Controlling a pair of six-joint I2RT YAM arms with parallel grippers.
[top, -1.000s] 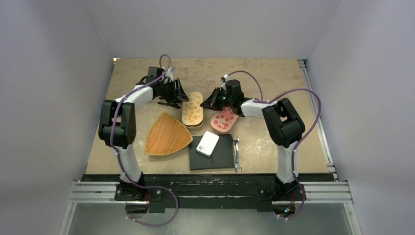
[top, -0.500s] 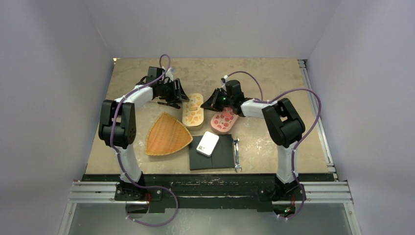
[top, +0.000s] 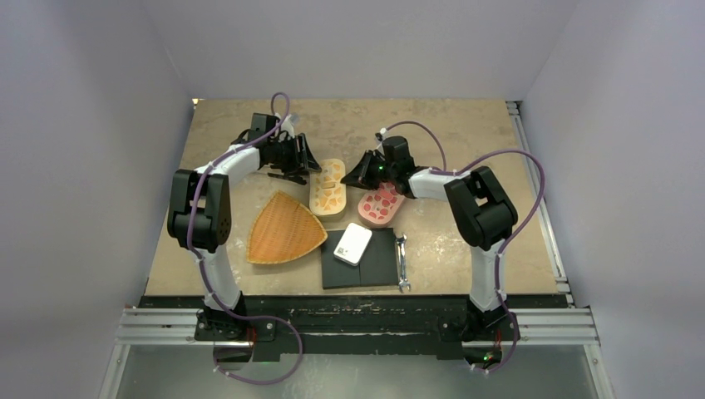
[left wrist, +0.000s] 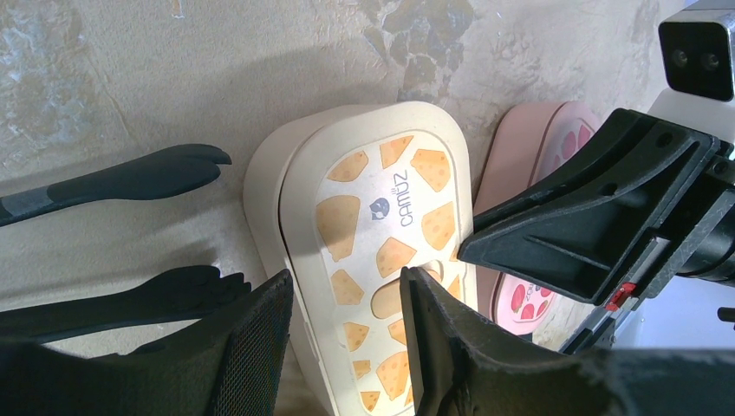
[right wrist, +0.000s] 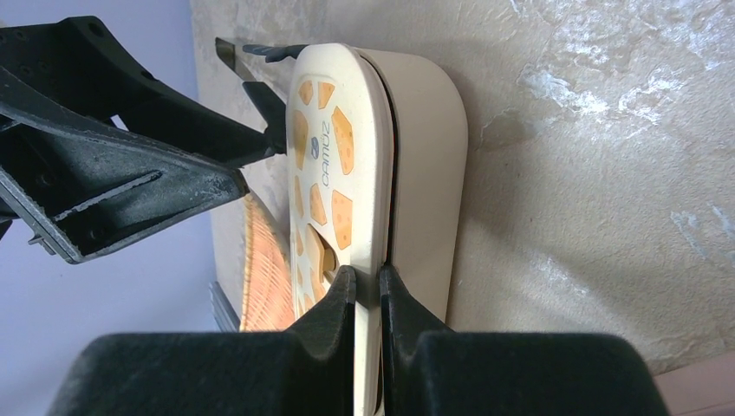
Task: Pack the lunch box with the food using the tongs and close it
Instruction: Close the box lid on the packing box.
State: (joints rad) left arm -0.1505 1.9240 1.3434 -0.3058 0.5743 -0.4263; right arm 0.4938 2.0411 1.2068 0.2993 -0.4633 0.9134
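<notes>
A cream lunch box (top: 327, 188) with a cheese-print lid (left wrist: 381, 217) sits mid-table. My right gripper (right wrist: 367, 286) is shut on the lid's rim, pinching it just above the box's base (right wrist: 426, 165). From the other side my left gripper (left wrist: 345, 286) is open, with its fingers (left wrist: 251, 347) either side of the lid's left edge. The tongs (left wrist: 121, 180) lie on the table left of the box, held by nothing, their black tips pointing toward it. The food is hidden from view.
A pink strawberry-print box (top: 381, 204) lies right of the cream one. In front are a woven orange basket (top: 283, 229), a black mat (top: 376, 259) with a small white box (top: 352, 243) on it, and a silver wrench (top: 402, 263).
</notes>
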